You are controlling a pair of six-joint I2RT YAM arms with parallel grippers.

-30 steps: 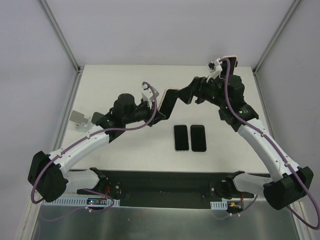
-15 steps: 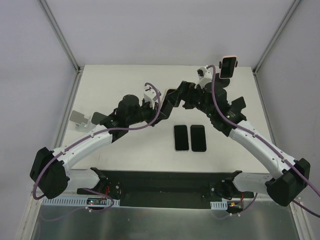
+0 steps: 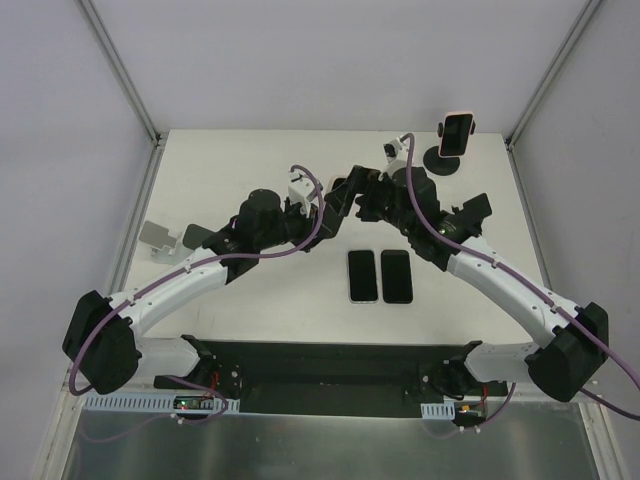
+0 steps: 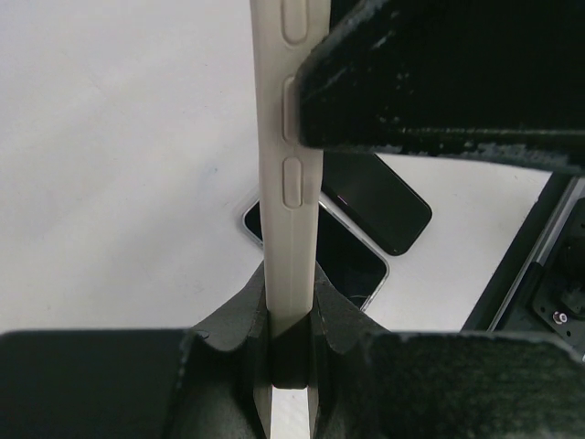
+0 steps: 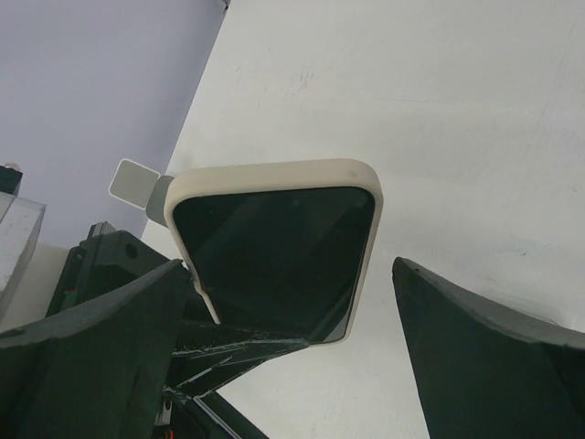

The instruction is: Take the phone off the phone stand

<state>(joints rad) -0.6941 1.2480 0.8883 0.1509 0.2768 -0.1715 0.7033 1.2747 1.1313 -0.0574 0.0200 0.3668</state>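
Listing, held above mid-table: one cream-cased, black-screened phone (image 5: 274, 256), which we find clamped by one end in the closed left pincer (image 4: 291, 338). The right pincer (image 5: 289, 274) gapes, one finger on each side of the phone's other end. Two dark flat phones (image 3: 362, 275) lie side by side on the white table (image 3: 250, 150). A pale-cased phone (image 3: 458, 133) sits in a black round-based stand (image 3: 440, 163) at the far right. A grey stand (image 3: 158, 238) sits near the left edge.
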